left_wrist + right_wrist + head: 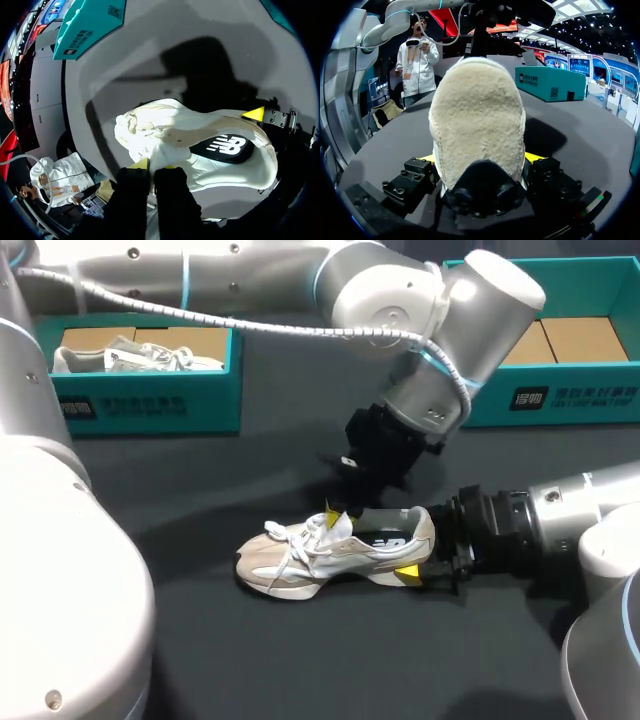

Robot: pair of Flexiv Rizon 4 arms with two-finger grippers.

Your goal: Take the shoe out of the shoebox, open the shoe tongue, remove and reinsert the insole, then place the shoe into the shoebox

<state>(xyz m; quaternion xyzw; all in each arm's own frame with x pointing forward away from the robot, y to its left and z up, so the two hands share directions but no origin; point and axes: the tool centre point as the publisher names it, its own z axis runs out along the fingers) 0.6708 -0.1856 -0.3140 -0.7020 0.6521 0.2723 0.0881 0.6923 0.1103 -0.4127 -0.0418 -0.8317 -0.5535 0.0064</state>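
A beige and white shoe [330, 550] lies on its sole on the dark table, toe toward my left arm's side. My left gripper [335, 512] comes down from above onto the laces' end and is shut on the white tongue [159, 152], its yellow tips [141, 163] close together. The dark insole [227, 147] shows inside the shoe's opening. My right gripper [420, 550] reaches in from the right, with the fuzzy heel [477, 115] between its fingers. Both its yellow tips [532, 157] press against the heel's sides.
A teal shoebox [150, 400] stands at the back left with a second shoe [130, 355] inside. Another teal box [570, 400] with cardboard in it stands at the back right. Bare dark tabletop [300, 660] stretches in front of the shoe.
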